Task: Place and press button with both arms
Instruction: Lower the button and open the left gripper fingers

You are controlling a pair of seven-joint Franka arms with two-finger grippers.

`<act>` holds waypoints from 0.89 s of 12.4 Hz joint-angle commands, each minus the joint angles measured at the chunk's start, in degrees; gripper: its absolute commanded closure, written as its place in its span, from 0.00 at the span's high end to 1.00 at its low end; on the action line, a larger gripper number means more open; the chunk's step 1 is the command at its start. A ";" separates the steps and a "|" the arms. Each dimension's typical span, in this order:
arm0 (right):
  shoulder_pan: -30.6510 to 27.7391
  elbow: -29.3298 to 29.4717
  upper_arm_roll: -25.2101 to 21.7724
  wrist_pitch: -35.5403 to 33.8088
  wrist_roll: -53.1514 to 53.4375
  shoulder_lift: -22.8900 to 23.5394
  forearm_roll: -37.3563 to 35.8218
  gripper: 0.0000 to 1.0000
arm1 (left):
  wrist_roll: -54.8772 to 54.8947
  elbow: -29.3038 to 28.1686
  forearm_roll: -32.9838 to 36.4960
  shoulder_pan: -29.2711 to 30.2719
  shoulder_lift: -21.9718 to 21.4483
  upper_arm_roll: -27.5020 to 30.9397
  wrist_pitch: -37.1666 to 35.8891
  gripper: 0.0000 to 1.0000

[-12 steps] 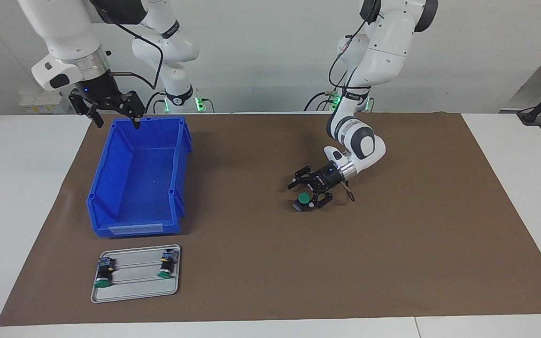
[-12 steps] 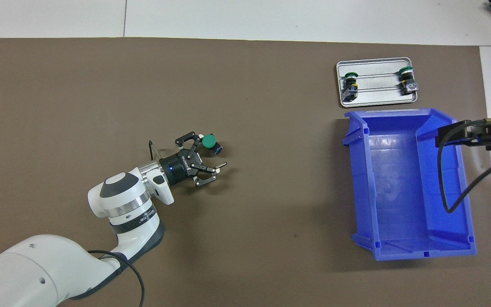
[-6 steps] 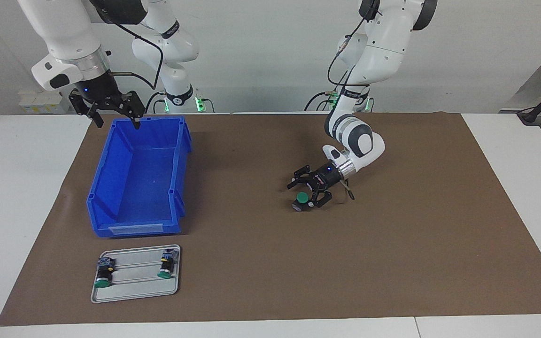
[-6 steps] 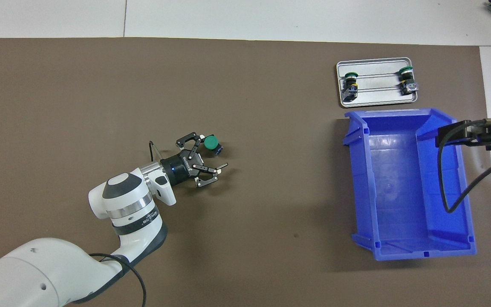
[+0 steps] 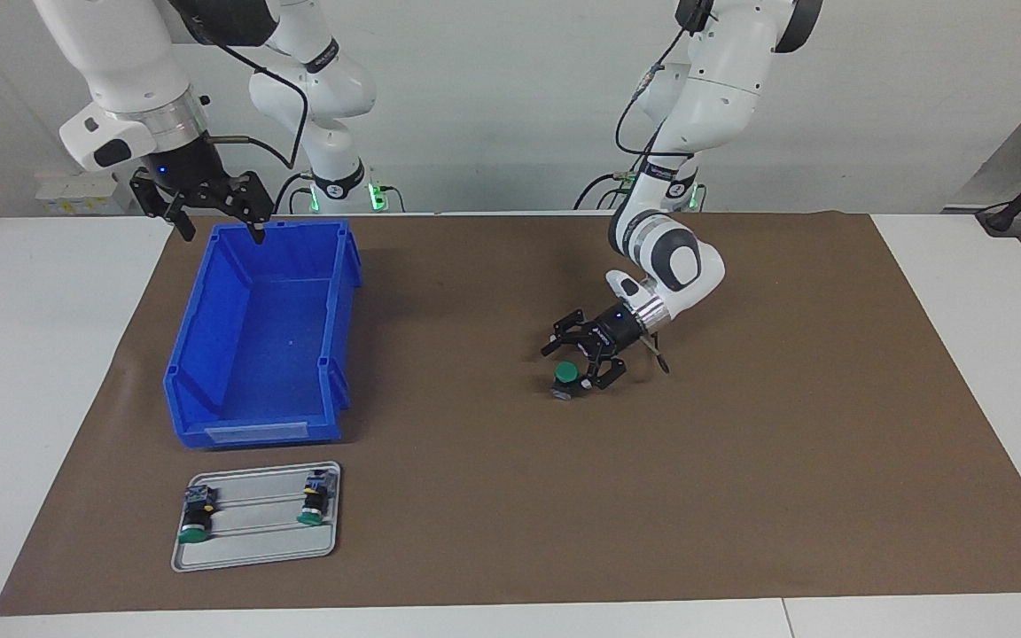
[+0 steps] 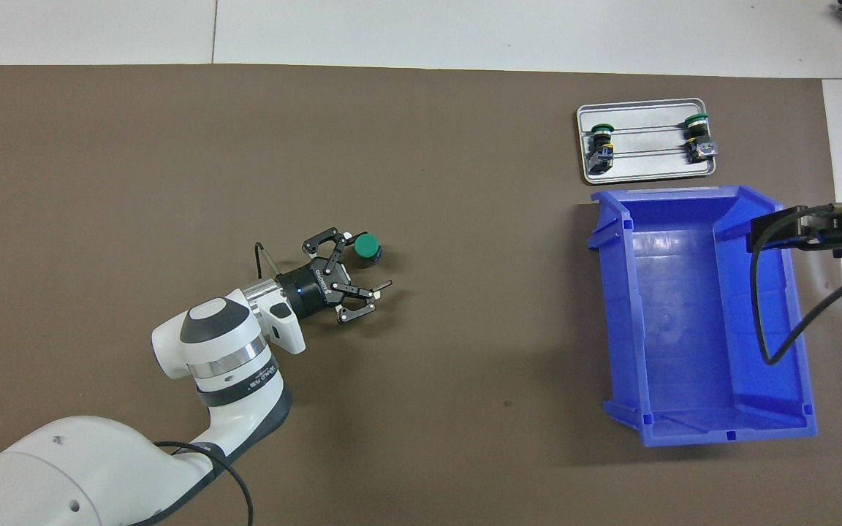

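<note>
I work over a brown mat (image 5: 741,461) that covers most of the table, with white tabletop (image 5: 41,372) showing at both ends. Around the middle of the mat there is bare brown surface on every side — nothing lies between my left gripper (image 5: 578,358) and the mat's edges toward my left arm's end.

Toward my right arm's end stands a blue bin (image 5: 262,341), open at the top and with nothing in it. Just beside its end farther from me lies a grey metal tray (image 5: 253,542) with two green-capped switches (image 6: 601,139) lying on their sides, one at each end of the tray. Bin and tray are both well apart from the middle of the mat.

My left gripper (image 6: 366,264) hangs low over the middle of the mat, tilted down, its jaws spread wide. The button (image 5: 568,376) sits on the mat with its green cap up, right at the tip of one finger (image 6: 343,244) — I cannot tell whether that finger touches it. The other finger (image 6: 378,284) stands clear of it. I am not gripping the button (image 6: 366,247).

My right gripper (image 5: 214,217) waits in the air over the bin, toward the end farther from me, its jaws apart and holding nothing.
</note>
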 commanded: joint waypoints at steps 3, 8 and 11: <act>-0.40 -1.38 0.27 -0.07 0.46 -1.35 1.05 1.00 | 2.69 0.96 -0.95 -2.69 -2.31 0.02 6.32 0.95; -0.40 -1.29 0.27 -0.07 0.46 -1.35 1.05 1.00 | -0.04 3.51 -0.95 -5.16 -3.98 0.10 16.08 0.95; -0.40 -1.38 0.27 -0.07 0.64 -1.35 1.05 1.00 | -2.14 3.68 -0.95 -5.15 -5.03 0.02 16.52 0.95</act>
